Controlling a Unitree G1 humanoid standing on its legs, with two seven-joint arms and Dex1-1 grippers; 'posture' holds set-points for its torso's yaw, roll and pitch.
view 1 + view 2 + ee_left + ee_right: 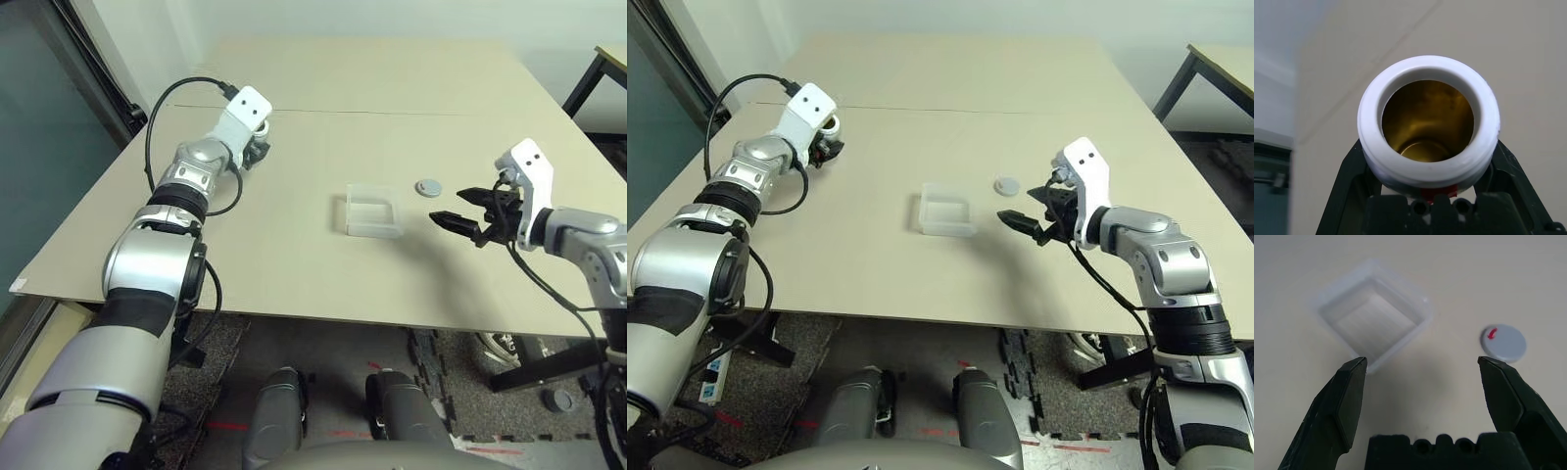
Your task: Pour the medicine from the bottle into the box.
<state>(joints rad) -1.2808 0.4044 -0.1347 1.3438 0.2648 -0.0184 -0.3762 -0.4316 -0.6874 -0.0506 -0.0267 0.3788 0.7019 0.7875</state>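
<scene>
Now | bottle (1428,122) uncapped, white rim, interior seemingly empty | box (1374,316) clear

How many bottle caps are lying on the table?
1: a grey cap lies flat on the table, just beyond and right of the clear box. The bottle in the left gripper is uncapped.

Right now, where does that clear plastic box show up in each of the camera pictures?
Left eye view: box at mid-table, right of centre.
Right eye view: box near picture centre.
Left wrist view: an open bottle in the left gripper.
Right wrist view: box beyond the open right gripper.
Shared landmark: the grey cap lying beside it.
</scene>
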